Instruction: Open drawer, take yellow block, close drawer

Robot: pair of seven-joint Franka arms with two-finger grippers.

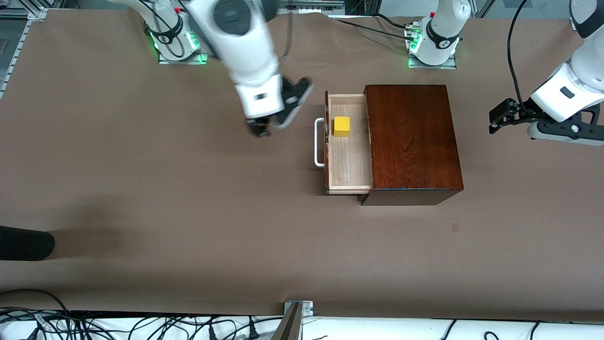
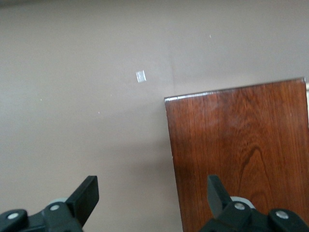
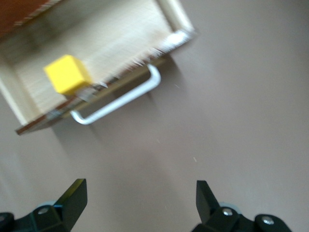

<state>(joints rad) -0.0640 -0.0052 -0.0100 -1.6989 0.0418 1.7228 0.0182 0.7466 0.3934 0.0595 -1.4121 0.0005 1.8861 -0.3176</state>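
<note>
The drawer (image 1: 349,160) of the dark reddish-brown wooden box (image 1: 413,141) stands pulled open, its white bar handle (image 1: 318,142) toward the right arm's end. The yellow block (image 1: 341,126) sits in the drawer's pale interior, and it shows in the right wrist view (image 3: 67,73) with the handle (image 3: 118,99). My right gripper (image 1: 261,128) is open and empty, over bare table beside the handle. My left gripper (image 1: 494,120) is open and empty, waiting in the air past the box at the left arm's end; its wrist view shows the box top (image 2: 241,154).
The brown table (image 1: 188,212) has bare room around the box. A dark object (image 1: 23,243) lies at the table's edge at the right arm's end. Cables (image 1: 94,326) run along the edge nearest the front camera. A small pale mark (image 2: 140,76) lies on the table.
</note>
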